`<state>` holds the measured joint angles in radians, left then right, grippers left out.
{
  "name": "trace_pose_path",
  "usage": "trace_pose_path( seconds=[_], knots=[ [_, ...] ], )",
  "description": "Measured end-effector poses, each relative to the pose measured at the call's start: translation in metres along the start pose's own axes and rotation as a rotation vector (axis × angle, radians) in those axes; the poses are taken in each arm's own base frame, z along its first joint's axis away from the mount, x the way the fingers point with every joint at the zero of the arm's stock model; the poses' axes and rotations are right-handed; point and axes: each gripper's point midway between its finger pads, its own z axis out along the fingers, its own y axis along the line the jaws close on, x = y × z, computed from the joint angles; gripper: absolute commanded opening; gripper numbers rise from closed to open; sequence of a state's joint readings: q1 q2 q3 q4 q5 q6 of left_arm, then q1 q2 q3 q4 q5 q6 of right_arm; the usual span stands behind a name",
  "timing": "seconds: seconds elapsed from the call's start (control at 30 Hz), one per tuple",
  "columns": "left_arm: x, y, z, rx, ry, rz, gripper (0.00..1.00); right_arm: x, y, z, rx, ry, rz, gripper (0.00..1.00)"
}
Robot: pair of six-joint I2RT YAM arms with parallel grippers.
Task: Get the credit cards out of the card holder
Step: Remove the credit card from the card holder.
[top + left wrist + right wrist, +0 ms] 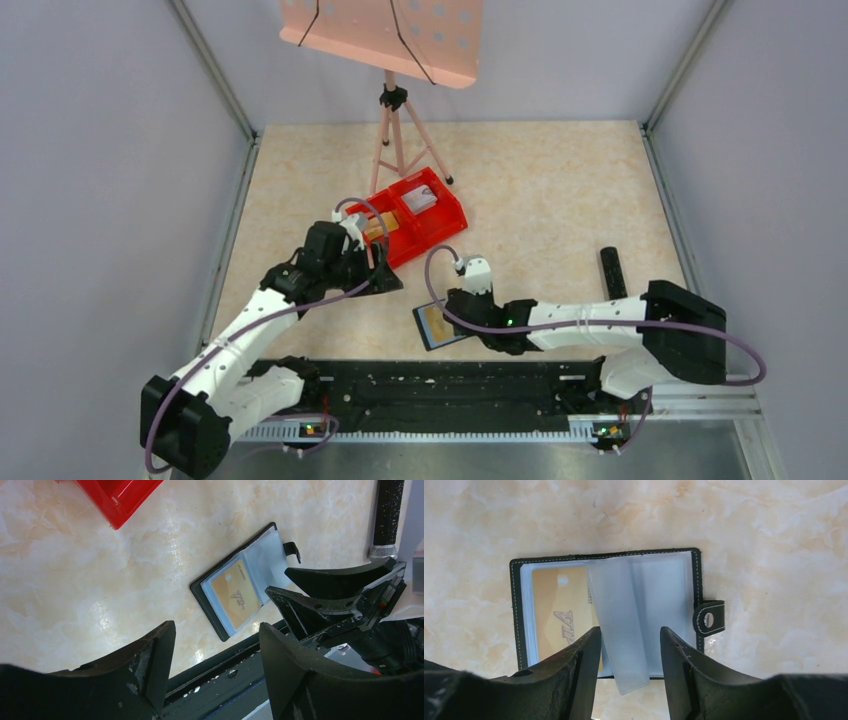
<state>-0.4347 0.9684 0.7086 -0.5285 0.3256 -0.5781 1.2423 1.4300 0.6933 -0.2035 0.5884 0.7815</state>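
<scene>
On the desk (560, 190), near its front edge, the card holder (664, 600) lies open and flat. One gold credit card (556, 605) sits inside a clear pocket, partly covered by a loose translucent pocket leaf (624, 595). Right end effector (630, 630): fingers spread, straddling that leaf low over the holder, pinching nothing. Left end effector (216, 627): spread, empty, hanging beside the red bin (452, 215), apart from the holder. Step judged: extracting the visible card, not yet gripped. Next move likely calls for pinning the cover with one arm while the other slides the card out; which pocket edge is open cannot be told. Thin card, slick sleeve: shallow edge pinch needed.
</scene>
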Motion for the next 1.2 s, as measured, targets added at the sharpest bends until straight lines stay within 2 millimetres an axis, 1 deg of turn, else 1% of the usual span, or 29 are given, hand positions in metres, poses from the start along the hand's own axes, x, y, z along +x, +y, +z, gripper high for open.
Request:
trace_pose_path(
  seconds=[0.1, 0.27, 0.43, 0.53, 0.63, 0.77, 0.9, 1.0, 1.13, 1.2],
  knots=[
    [0.001, 0.000, 0.001, 0.001, 0.006, -0.001, 0.67, -0.005, -0.007, -0.001, 0.018, -0.012, 0.011, 0.47],
    [0.001, -0.002, 0.001, 0.012, 0.011, -0.001, 0.66, -0.014, -0.026, -0.006, 0.046, -0.029, 0.044, 0.47],
    [0.003, -0.003, 0.003, 0.019, 0.021, -0.002, 0.64, -0.027, -0.034, -0.016, 0.043, -0.056, 0.077, 0.47],
    [0.007, -0.002, 0.006, 0.023, 0.031, -0.003, 0.63, -0.033, -0.031, -0.022, 0.010, -0.066, 0.083, 0.47],
    [0.010, -0.002, 0.010, 0.028, 0.045, -0.008, 0.62, -0.041, -0.015, -0.032, -0.084, -0.072, 0.090, 0.44],
    [0.017, -0.002, 0.017, 0.038, 0.066, -0.021, 0.59, -0.046, 0.008, -0.037, -0.205, -0.060, 0.093, 0.40],
    [0.030, -0.002, 0.027, 0.053, 0.103, -0.036, 0.47, -0.052, 0.022, -0.037, -0.308, -0.045, 0.134, 0.36],
    [0.039, -0.004, 0.036, 0.071, 0.133, -0.050, 0.42, -0.051, 0.019, -0.031, -0.357, -0.036, 0.177, 0.35],
    [0.053, -0.008, 0.051, 0.094, 0.175, -0.066, 0.35, -0.033, 0.004, -0.019, -0.385, 0.012, 0.241, 0.34],
    [0.061, -0.012, 0.058, 0.104, 0.202, -0.062, 0.30, -0.025, 0.000, -0.017, -0.399, 0.034, 0.259, 0.34]
  ],
)
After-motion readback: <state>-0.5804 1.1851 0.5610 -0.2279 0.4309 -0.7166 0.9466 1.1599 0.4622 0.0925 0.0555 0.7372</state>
